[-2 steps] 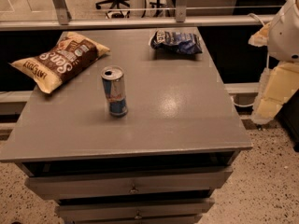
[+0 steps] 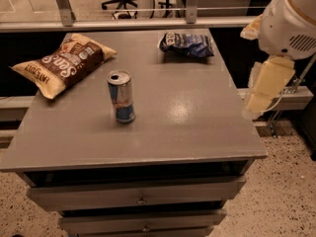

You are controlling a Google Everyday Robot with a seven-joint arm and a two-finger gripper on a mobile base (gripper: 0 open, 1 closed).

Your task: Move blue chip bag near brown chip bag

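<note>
The blue chip bag (image 2: 187, 44) is small, dark and wrinkly, and lies at the far right corner of the grey table (image 2: 197, 117). The brown chip bag (image 2: 63, 63) is large, with yellow-tan ends, and lies at the far left, hanging over the table's left edge. The two bags are far apart. My gripper (image 2: 266, 85) shows as cream-coloured parts below the white arm joint (image 2: 291, 26). It hangs off the table's right edge, to the right of and nearer than the blue bag, and touches nothing.
A blue-and-silver drink can (image 2: 121, 97) stands upright left of the table's middle, between the two bags. Drawers (image 2: 140, 199) sit under the tabletop. A rail (image 2: 128, 23) runs behind the table, with chair legs on the floor beyond.
The arm and its cream parts have moved a little left, toward the table's right edge. The bags and the can have not moved.
</note>
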